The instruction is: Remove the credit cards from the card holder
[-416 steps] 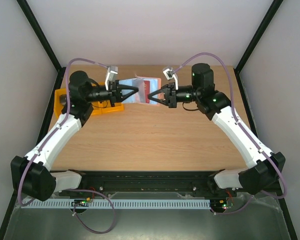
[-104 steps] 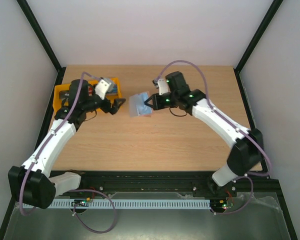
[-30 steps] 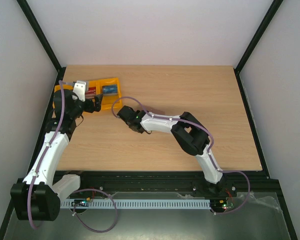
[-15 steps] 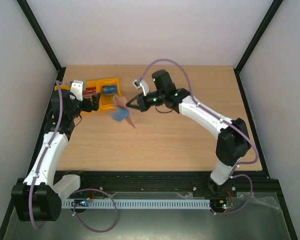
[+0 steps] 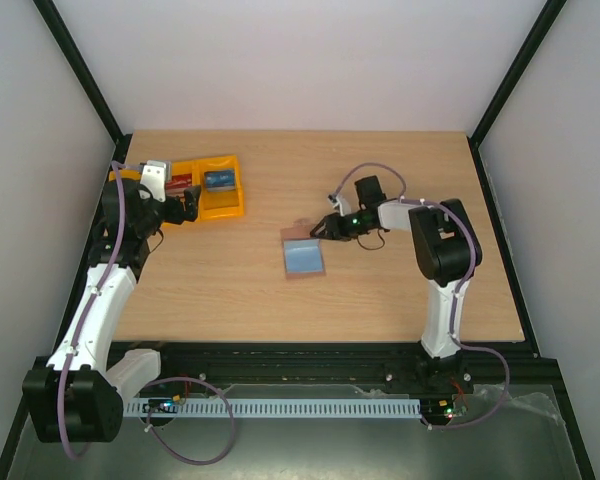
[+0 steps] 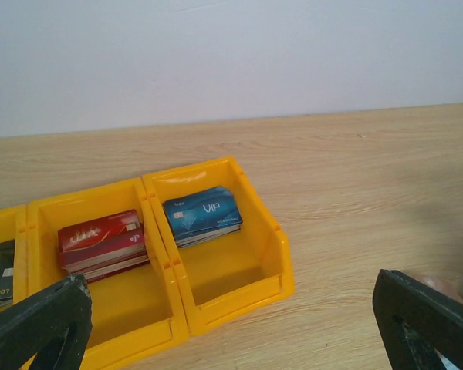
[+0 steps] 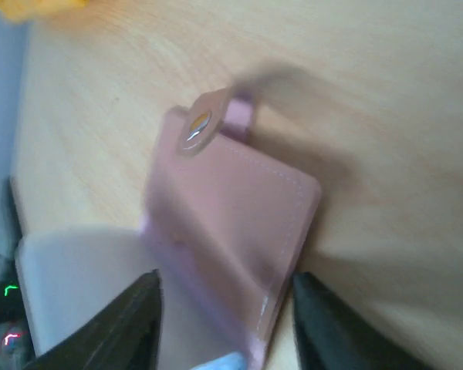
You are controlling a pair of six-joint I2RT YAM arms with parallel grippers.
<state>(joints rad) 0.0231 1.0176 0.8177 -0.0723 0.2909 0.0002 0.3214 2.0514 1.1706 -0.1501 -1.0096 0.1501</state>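
On your left, left tool (image 5: 187, 206): spread wide, empty, by the yellow tray (image 6: 225, 165).
Credit cards (image 6: 202, 214): red and blue stacks lie in its compartments.
Card holder (image 5: 303, 256): flat on the tabletop (image 5: 380, 300), centre.
Right tool (image 7: 225, 281): half open at its tab (image 7: 203, 123); you cannot tell if cards remain inside.

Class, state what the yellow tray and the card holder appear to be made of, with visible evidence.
Yellow tray: likely moulded plastic, judging by uniform colour, smooth slightly glossy walls and rounded rims. Card holder: probably leather or imitation leather, matte pink with stitched edge and a snap tab.
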